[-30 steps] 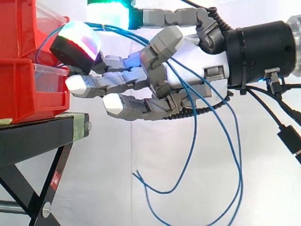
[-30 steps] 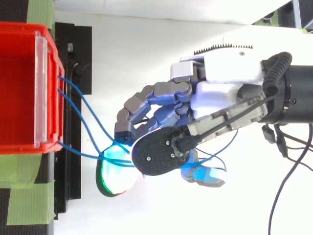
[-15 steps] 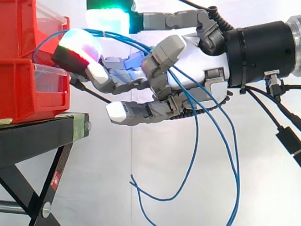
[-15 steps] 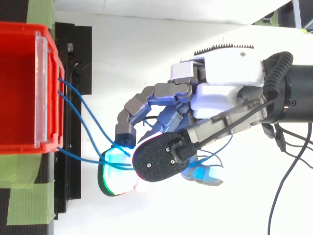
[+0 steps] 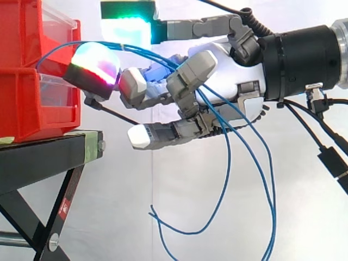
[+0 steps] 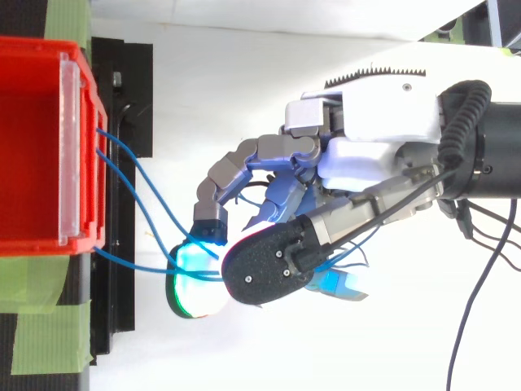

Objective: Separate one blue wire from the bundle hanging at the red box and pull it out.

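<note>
Hand [image 5: 228, 81]: we see it curled, its glowing pads pinching the blue wires [image 5: 228, 163] just beside the red bin [image 6: 32, 147].
Wires: we see them run from the bin's front into the fingers, then hang in loops below the palm.
Bin: on the black stand [image 5: 43, 157].

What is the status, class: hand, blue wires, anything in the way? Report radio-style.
Hand fingers curled round blue wires, near red box. Wires attached at box, none pulled out yet. No obstruction seen.

The hand [image 5: 228, 79] reaches in level from the right, fingers [image 5: 168, 133] curled, two glowing fingertips [image 5: 97, 62] closed together.
</note>
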Controlling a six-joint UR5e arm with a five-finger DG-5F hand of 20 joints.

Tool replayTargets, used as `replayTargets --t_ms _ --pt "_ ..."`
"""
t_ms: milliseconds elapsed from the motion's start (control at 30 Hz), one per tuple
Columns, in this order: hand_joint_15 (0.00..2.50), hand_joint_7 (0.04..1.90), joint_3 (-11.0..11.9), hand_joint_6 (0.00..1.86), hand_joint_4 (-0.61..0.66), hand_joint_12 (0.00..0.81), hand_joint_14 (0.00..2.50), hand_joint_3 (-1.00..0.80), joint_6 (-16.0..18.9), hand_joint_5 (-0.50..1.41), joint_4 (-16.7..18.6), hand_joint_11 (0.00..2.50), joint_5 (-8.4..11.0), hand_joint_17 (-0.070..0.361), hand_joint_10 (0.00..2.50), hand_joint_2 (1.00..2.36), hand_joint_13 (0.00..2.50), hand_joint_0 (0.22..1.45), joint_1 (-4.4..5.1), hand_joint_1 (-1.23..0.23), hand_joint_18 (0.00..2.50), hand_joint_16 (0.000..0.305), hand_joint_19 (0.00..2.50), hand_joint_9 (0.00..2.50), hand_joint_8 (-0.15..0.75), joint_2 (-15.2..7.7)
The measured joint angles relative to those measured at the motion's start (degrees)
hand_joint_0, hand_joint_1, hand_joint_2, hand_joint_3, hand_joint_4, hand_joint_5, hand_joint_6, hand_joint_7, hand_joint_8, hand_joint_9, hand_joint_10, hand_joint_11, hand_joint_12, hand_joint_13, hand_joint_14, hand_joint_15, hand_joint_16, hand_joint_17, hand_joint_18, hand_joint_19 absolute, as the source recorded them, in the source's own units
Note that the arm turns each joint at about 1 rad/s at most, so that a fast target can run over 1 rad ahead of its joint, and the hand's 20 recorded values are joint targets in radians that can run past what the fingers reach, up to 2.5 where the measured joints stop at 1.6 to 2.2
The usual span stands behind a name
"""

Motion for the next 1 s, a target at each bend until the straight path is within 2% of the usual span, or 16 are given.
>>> replayTargets --t_ms 600,767,1000 --pt "1.39 0.80 0.02 0.89 0.20 0.435 0.00 -0.09 -0.63 -0.19 -0.82 1.13 -0.05 0.149 0.01 1.01 1.60 0.61 -0.11 -0.64 0.79 0.066 0.38 0.97 0.386 0.06" --pt "1.39 0.79 0.04 0.89 0.19 0.431 0.00 -0.09 -1.82 -0.19 -1.79 1.13 0.02 0.149 0.01 1.01 1.60 0.62 -0.42 -0.64 0.79 0.066 0.38 0.96 0.386 0.35" --pt "1.39 0.79 0.07 0.89 0.20 0.439 0.00 -0.09 -5.20 -0.19 -2.61 1.13 0.83 0.150 0.01 1.01 1.60 0.61 -0.93 -0.64 0.79 0.067 0.38 0.96 0.387 2.46"
